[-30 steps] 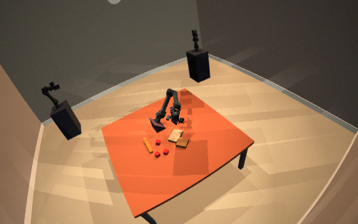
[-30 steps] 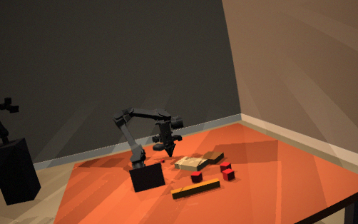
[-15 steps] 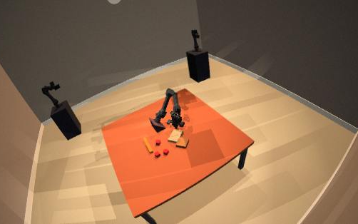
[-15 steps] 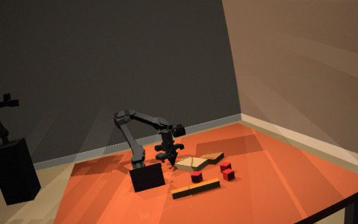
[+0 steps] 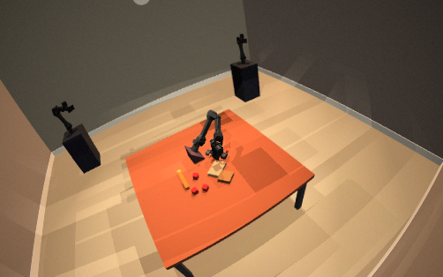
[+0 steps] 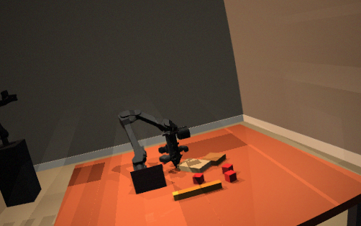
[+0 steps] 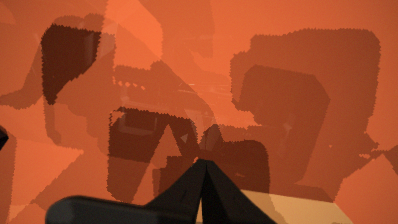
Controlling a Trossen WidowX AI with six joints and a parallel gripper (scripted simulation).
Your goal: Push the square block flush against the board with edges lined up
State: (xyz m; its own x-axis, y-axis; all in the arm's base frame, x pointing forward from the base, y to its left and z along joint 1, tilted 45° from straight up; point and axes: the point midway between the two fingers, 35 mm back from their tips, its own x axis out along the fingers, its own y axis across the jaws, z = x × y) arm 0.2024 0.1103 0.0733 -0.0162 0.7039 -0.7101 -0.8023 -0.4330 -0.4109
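A pale board (image 5: pixel 216 168) (image 6: pixel 195 165) lies flat on the orange table (image 5: pixel 222 220) (image 6: pixel 285 187). A smaller tan square block (image 5: pixel 226 177) (image 6: pixel 215 157) lies at its far side and seems to touch it; I cannot tell if their edges are even. My gripper (image 5: pixel 216 157) (image 6: pixel 175 166) (image 7: pixel 204 166) is shut and empty. It points down with its tips just above the table, at the board's end nearest the arm's base. In the wrist view a pale strip of the board (image 7: pixel 285 207) shows just behind the fingertips.
Three red cubes (image 5: pixel 195 175) (image 5: pixel 205 187) (image 5: pixel 194 190) (image 6: pixel 198 178) and a yellow bar (image 5: pixel 181 178) (image 6: pixel 197 190) lie on the side of the board away from the block. A black panel (image 6: pixel 148 178) stands at the arm's base. Two black pedestals with small robot arms on top stand on the floor.
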